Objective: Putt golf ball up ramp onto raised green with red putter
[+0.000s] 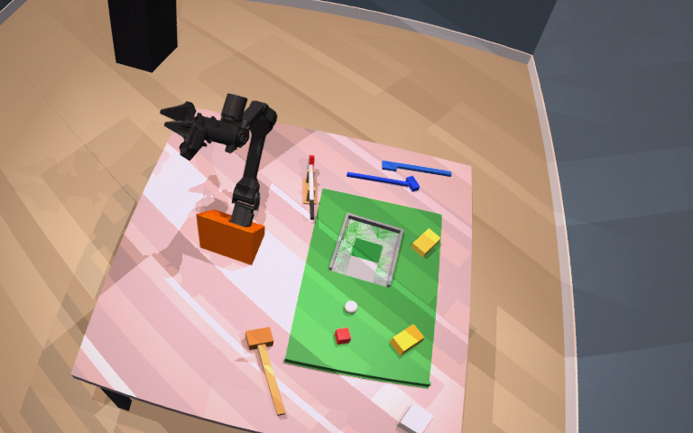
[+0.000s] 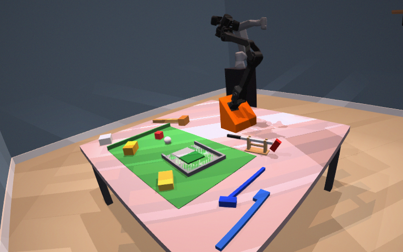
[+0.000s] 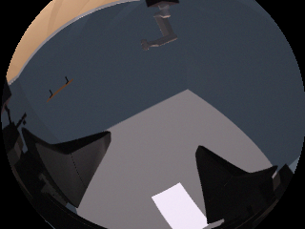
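The black parallel-jaw gripper (image 1: pixel 170 118) is raised with jaws spread wide and empty; the red-headed putter (image 1: pixel 310 184) is rested on a small wooden rack beside the green mat (image 1: pixel 327 327); the white golf ball (image 1: pixel 350 306) is seen on that mat.

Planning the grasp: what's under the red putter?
A small wooden stand holds the putter off the table, red head overhanging one end. The shaft hides where it sits on the stand. The hand is open, far off.

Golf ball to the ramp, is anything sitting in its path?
Nothing visible does. The golf ball has bare green between it and the ramp; the red cube lies behind it, and the yellow blocks off to the side.
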`<state>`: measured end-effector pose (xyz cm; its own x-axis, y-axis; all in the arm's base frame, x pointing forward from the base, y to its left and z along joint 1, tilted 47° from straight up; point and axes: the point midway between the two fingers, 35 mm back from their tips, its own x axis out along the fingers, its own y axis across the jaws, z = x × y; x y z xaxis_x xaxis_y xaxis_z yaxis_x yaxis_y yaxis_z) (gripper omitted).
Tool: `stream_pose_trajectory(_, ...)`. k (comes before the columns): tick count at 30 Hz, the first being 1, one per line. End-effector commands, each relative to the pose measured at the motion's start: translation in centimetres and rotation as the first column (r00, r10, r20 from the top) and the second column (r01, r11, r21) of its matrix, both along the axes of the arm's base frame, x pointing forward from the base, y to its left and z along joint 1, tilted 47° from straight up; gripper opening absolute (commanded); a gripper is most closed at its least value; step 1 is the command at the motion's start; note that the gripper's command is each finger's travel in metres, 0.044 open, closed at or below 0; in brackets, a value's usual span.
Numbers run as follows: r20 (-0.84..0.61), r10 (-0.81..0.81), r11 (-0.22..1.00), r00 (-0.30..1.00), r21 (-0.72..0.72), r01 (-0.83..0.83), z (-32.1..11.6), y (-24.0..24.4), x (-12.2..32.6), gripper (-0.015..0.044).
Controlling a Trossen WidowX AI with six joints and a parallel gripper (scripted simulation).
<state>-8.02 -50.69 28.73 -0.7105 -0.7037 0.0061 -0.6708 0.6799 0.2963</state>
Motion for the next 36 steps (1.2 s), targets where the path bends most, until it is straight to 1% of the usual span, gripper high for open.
stream_pose_trajectory(1, -0.007, 0.007, 1.0, 1.0, 0.009, -0.007, -0.1, 0.0, 0.2, 0.0426)
stream_pose_trajectory(2, -0.026, 0.029, 0.999, 0.999, 0.036, -0.028, -0.2, -0.2, 0.8, 0.044)
stream_pose_trajectory(3, -0.058, 0.067, 0.995, 0.996, 0.081, -0.062, -0.5, -0.4, 1.8, 0.044)
stream_pose_trajectory(5, -0.15, 0.187, 0.963, 0.971, 0.222, -0.151, -1.3, -0.8, 4.8, 0.044)
stream_pose_trajectory(7, -0.238, 0.328, 0.901, 0.914, 0.369, -0.227, -2.3, -0.9, 8.2, 0.044)
stream_pose_trajectory(9, -0.311, 0.473, 0.818, 0.825, 0.504, -0.279, -3.3, -0.7, 11.6, 0.044)
stream_pose_trajectory(12, -0.383, 0.674, 0.669, 0.631, 0.679, -0.302, -4.9, 0.2, 16.6, 0.044)
stream_pose_trajectory(14, -0.404, 0.774, 0.579, 0.487, 0.763, -0.287, -5.8, 1.0, 19.5, 0.044)
stream_pose_trajectory(17, -0.406, 0.871, 0.472, 0.278, 0.848, -0.242, -7.1, 2.5, 23.1, 0.044)
stream_pose_trajectory(20, -0.381, 0.923, 0.385, 0.053, 0.906, -0.174, -8.3, 4.4, 26.5, 0.044)
stream_pose_trajectory(24, -0.314, 0.914, 0.309, -0.258, 0.949, -0.06, -9.9, 7.4, 30.7, 0.044)
stream_pose_trajectory(28, -0.215, 0.81, 0.288, -0.546, 0.956, 0.052, -11.5, 11.1, 34.4, 0.044)
stream_pose_trajectory(32, -0.096, 0.62, 0.317, -0.779, 0.939, 0.137, -13.1, 15.2, 37.6, 0.044)
stream_pose_trajectory(36, 0.028, 0.362, 0.38, -0.932, 0.908, 0.175, -14.6, 19.8, 40.1, 0.044)
